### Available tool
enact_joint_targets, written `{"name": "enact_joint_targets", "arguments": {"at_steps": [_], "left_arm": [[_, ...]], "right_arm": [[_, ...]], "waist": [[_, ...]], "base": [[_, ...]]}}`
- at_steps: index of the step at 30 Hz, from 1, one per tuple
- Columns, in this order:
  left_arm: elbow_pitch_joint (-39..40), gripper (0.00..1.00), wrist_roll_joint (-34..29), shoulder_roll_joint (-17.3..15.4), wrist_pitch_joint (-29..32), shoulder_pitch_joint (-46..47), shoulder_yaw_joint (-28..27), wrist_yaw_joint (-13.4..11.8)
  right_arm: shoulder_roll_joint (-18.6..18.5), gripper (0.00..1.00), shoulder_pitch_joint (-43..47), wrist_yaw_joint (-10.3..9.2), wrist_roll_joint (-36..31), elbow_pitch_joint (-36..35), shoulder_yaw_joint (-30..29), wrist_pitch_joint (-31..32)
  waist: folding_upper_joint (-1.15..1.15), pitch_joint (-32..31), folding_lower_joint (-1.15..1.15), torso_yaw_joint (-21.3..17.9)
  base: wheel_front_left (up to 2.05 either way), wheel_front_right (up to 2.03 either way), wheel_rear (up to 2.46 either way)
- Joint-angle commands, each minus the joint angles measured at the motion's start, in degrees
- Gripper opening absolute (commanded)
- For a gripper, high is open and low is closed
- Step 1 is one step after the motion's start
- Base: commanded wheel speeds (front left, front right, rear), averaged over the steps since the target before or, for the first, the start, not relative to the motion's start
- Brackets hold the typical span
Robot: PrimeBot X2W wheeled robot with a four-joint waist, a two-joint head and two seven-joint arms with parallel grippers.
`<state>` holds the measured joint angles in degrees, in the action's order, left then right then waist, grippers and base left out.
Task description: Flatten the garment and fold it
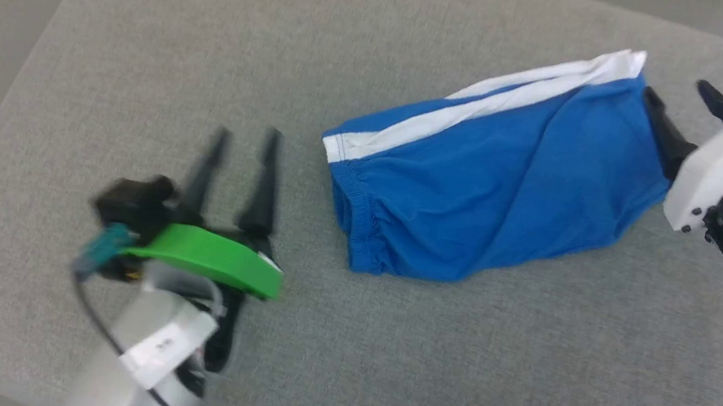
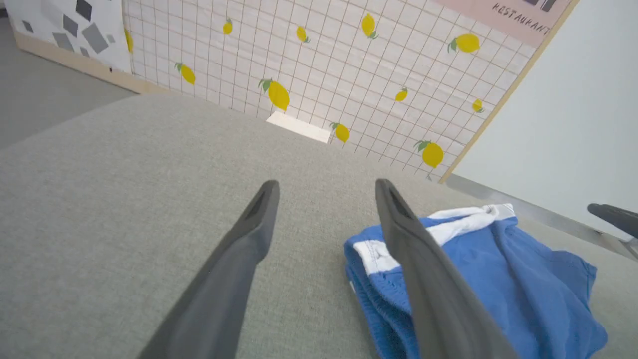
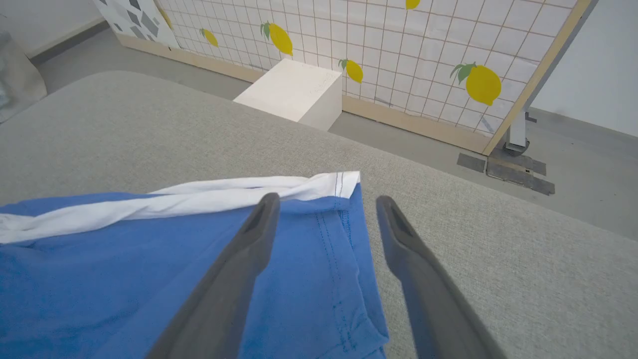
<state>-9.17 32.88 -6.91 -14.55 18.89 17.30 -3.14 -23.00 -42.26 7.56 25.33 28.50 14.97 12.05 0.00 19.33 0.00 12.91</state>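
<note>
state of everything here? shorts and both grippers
shorts, rumpled on the grey cushion, not flat, not gripped
left gripper, open, empty, beside the waistband end, apart from the shorts
right gripper, open, empty, one finger over the leg hem, the other over the cushion

left end effector (image 1: pixel 248 133): blurred | right end effector (image 1: pixel 675 90): blurred | garment (image 3: pixel 124 279): cut off left and bottom, right wrist view
</note>
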Motion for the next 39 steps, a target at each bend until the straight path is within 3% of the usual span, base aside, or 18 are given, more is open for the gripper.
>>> {"name": "enact_joint_targets", "arguments": {"at_steps": [1,9,14,26,32,38,39], "left_arm": [[1.7,1.00,-3.0,0.3,-0.4,-0.9,-2.0,0.3],[6.8,1.00,-14.0,3.4,-0.4,-5.1,-9.9,5.4],[8.7,1.00,-17.1,4.0,-0.4,-5.8,-11.3,6.7],[9.9,1.00,-17.9,4.0,-0.4,-5.5,-8.2,6.3],[10.2,1.00,-17.3,4.0,-0.4,-4.8,-7.5,5.7],[10.2,1.00,-17.0,4.0,-0.4,-4.5,-7.0,5.2],[10.3,1.00,-17.0,4.0,-0.4,-4.5,-7.0,5.1]], "right_arm": [[1.0,1.00,1.4,-0.08,-0.7,-0.7,-2.0,-1.0],[7.9,1.00,1.7,-0.08,-3.8,1.6,-13.2,-1.3],[11.1,1.00,-1.6,-0.08,-7.3,7.1,-18.1,2.7],[14.2,1.00,-11.5,-0.08,-23.4,19.2,-29.9,16.6],[14.8,1.00,-13.7,-0.08,-29.2,20.9,-31.1,23.0],[15.8,1.00,-14.0,-0.08,-29.7,22.1,-30.7,28.3],[16.0,0.74,-14.0,-0.08,-29.4,22.2,-30.5,28.9]], "waist": [[0.00,-1.7,0.00,-0.7],[0.00,-2.0,0.00,-0.9],[0.00,-1.0,0.00,-0.1],[0.00,2.8,0.00,2.8],[0.00,4.7,0.00,3.7],[0.00,5.5,0.00,4.2],[0.00,5.6,0.00,4.2]], "base": [[0.00,0.00,0.00],[0.00,0.00,0.00],[0.00,0.00,0.00],[0.00,0.00,0.00],[0.00,0.00,0.00],[0.00,0.00,0.00],[0.00,0.00,0.00]]}}
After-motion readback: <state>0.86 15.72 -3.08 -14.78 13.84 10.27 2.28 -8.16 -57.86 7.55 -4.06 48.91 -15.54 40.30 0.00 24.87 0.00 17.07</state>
